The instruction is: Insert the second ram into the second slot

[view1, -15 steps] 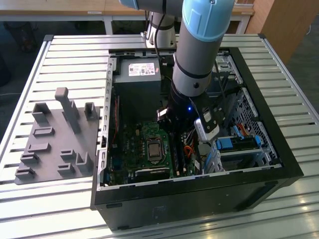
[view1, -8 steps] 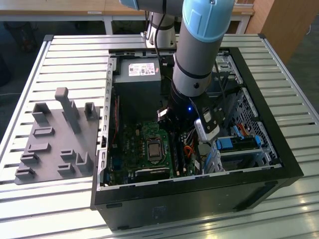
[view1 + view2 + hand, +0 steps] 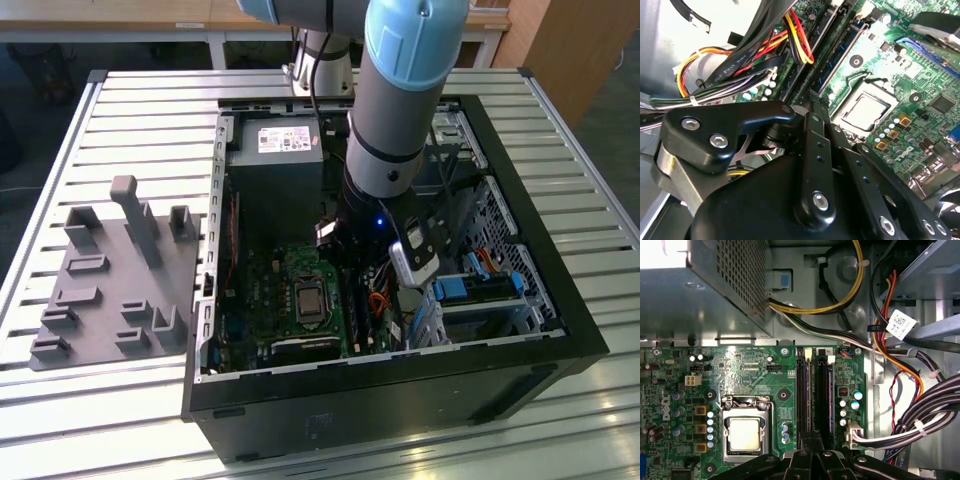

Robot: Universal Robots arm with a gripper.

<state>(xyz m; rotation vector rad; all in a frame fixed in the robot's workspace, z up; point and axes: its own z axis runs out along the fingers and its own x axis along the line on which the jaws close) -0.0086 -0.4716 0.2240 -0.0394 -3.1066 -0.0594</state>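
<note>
pincer: fingers drawn together, grip contents can't tell | position: over slots beside CPU socket | ram: seated in slot

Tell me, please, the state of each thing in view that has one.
Computer case: side open, lying flat.
Processor socket: latched shut, chip in.
Blue ram stick: seemingly seated in a slot.
Hand: down inside the case, over the ram slots.
</note>
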